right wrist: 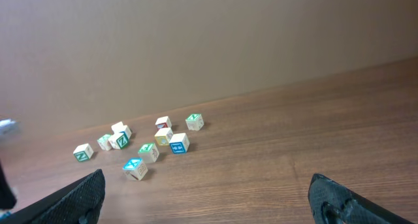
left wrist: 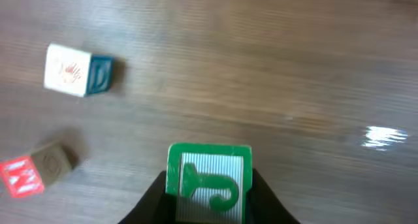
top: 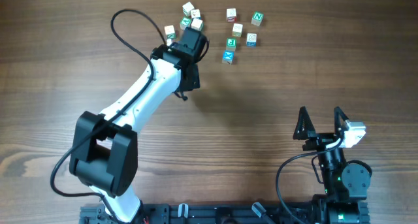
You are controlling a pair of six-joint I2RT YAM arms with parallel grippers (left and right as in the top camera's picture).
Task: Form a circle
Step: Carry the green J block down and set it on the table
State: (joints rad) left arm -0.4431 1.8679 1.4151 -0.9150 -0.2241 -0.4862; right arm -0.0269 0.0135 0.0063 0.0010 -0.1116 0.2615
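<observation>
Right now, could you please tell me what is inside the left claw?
The left claw grips a green letter cube, its J-like face toward the camera. Its underside and the table beneath are hidden.

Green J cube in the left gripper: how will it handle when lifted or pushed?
The green J cube looks like solid wood with flat faces, so it is probably rigid and unlikely to roll. The left gripper flanks two flat sides, so it should hold squarely. On the smooth table it would likely slide rather than tip.
</observation>
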